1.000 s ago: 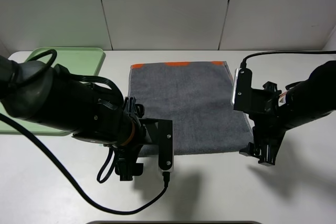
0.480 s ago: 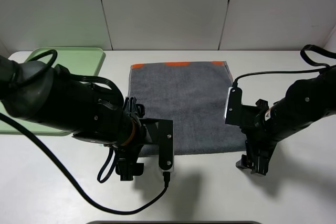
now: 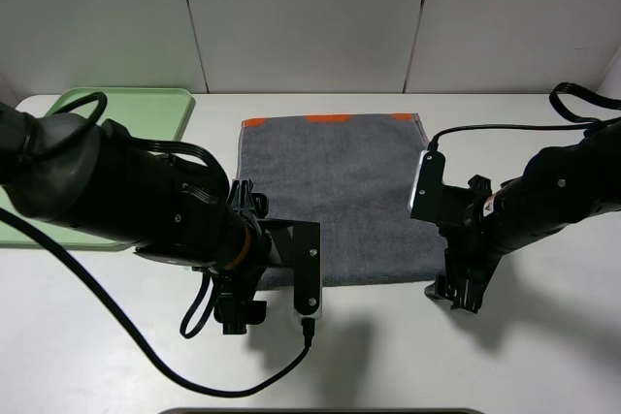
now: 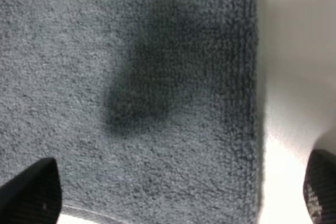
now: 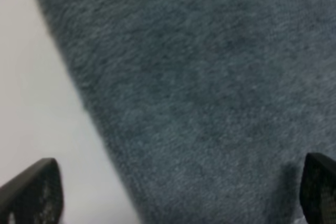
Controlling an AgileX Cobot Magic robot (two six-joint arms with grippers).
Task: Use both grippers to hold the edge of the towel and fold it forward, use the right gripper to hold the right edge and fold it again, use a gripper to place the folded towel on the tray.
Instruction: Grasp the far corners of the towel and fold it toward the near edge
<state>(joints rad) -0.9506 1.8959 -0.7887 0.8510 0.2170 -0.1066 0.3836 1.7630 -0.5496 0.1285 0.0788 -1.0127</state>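
While it lies flat on the white table (image 3: 408,356), the towel (image 3: 340,191) shows dark grey terry, roughly square, with an orange band (image 3: 330,119) along its far end and the plain hemmed edge (image 3: 388,281) nearest the arms. The left gripper (image 3: 238,312) and right gripper (image 3: 454,293) sit at its near corners, jaws spread wide, holding nothing. A green tray (image 3: 146,109) lies well to the left.
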